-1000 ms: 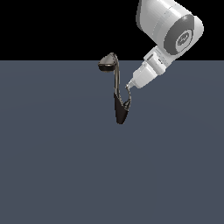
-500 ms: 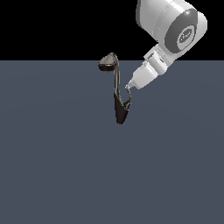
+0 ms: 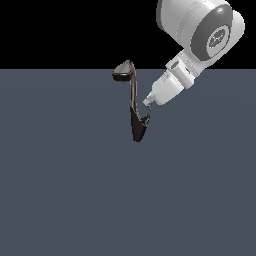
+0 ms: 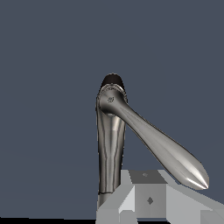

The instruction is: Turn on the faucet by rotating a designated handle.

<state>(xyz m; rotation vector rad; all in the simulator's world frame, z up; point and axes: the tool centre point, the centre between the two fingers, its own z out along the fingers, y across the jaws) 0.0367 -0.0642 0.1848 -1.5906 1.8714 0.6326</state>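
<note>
A flat, plain slate-blue tabletop [image 3: 75,190] fills the lower part of the exterior view, and behind it the room is plain black with no features.

The faucet [image 3: 132,102] stands near the middle of the tabletop, a little toward the back edge. Its dark tapered base points down, its thin neck rises and curves over, and its oval spout head points to the exterior view's left.

The handle [image 3: 146,118], a thin silvery lever, juts from the base toward the exterior view's right. In the wrist view it runs long and tapered, passing close over the pincer.

The pincer [image 3: 148,104] comes down from the upper right of the exterior view, its tip right at the handle. How far it is spread cannot be told.

Compared with half a second ago, faucet and handle look unchanged, but the arm has shifted slightly.
</note>
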